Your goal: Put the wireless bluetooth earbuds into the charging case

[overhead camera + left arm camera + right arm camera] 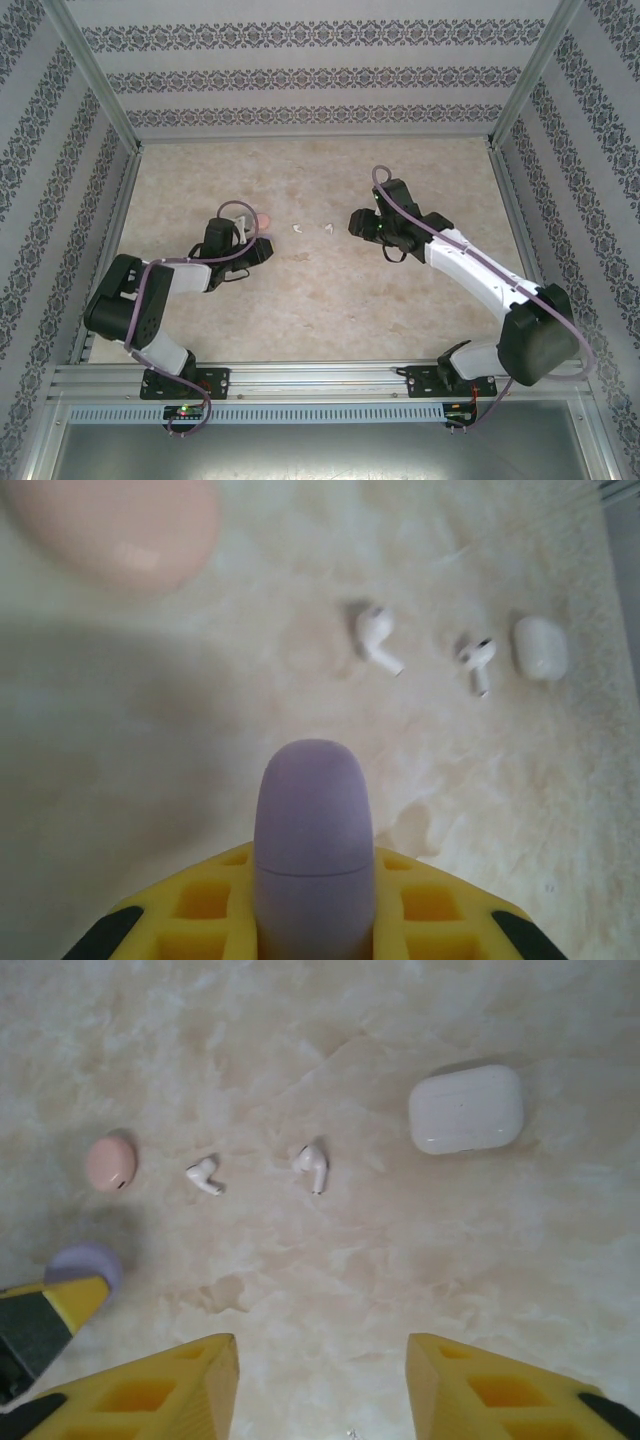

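Observation:
Two white earbuds (204, 1176) (312, 1165) lie loose on the marble table, a short gap between them. They also lie between the arms in the top view (297, 229) (329, 231). The white charging case (466, 1109) rests shut to their right, apart from them. My right gripper (320, 1345) hovers open above bare table near them, holding nothing. My left gripper (313, 865) is shut on a closed purple case (313, 800), which points towards the earbuds (377, 638) (478, 660). A pink case (110, 1162) lies left of the earbuds.
The left gripper (258, 246) and right gripper (355, 222) face each other across the earbuds at mid-table. Patterned walls and metal posts enclose the table (320, 300) on three sides. Open marble stretches in front of and behind the earbuds.

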